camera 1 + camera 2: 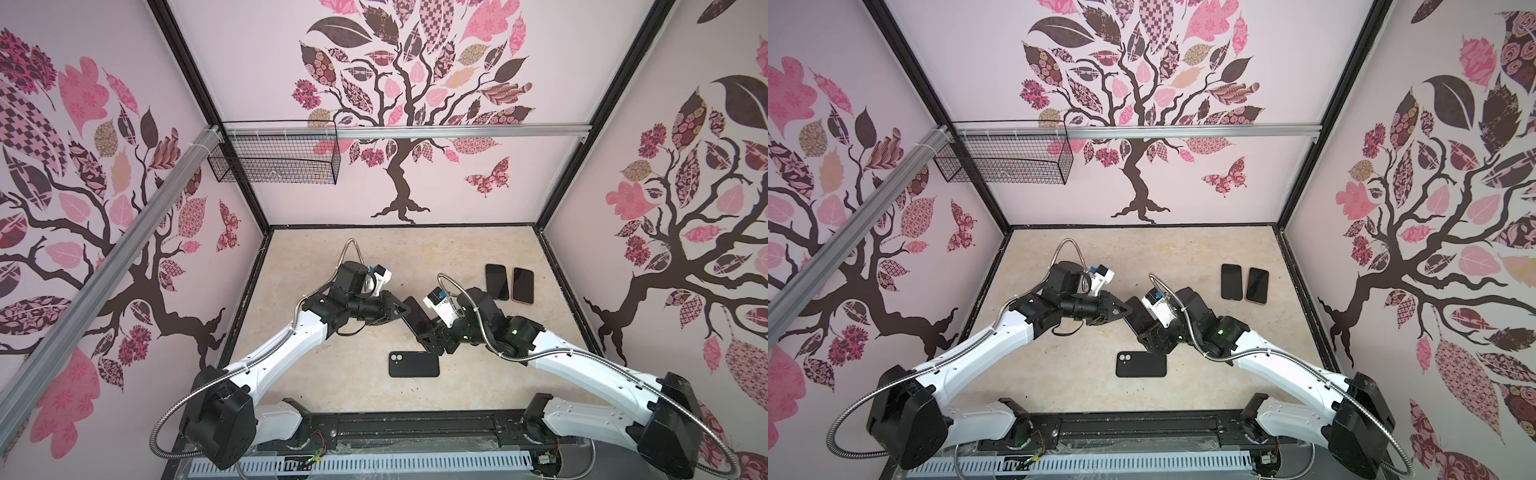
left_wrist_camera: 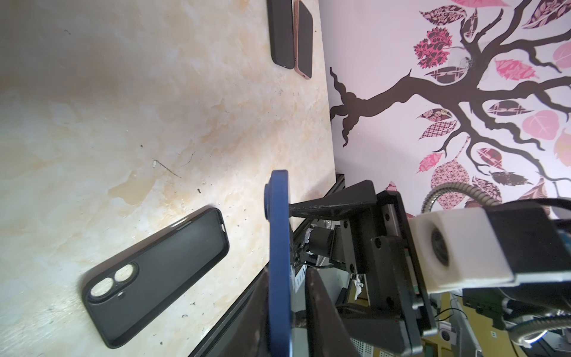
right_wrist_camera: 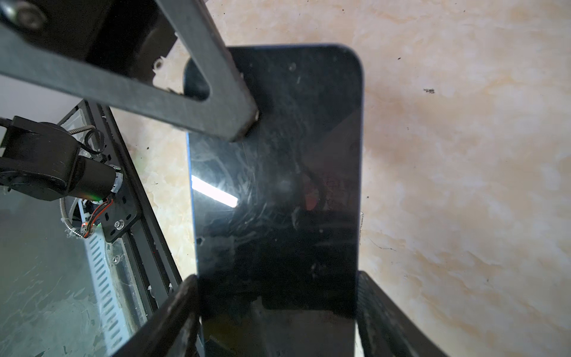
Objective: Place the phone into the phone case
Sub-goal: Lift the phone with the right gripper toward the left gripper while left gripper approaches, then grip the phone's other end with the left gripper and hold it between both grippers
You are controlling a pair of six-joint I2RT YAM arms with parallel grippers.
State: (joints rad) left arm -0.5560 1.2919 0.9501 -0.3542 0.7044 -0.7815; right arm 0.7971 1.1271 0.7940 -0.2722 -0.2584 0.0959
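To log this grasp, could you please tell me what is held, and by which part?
The blue phone: the right gripper clamps its long edges at one end; the left gripper straddles the other end's faces, grip unclear.

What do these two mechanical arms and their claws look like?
The left arm and right arm wear smooth white shells with bulky black joints; a ribbed silver hose loops along each. The left claw and right claw are black, with flat triangular fingers. A green light glows on the right arm.
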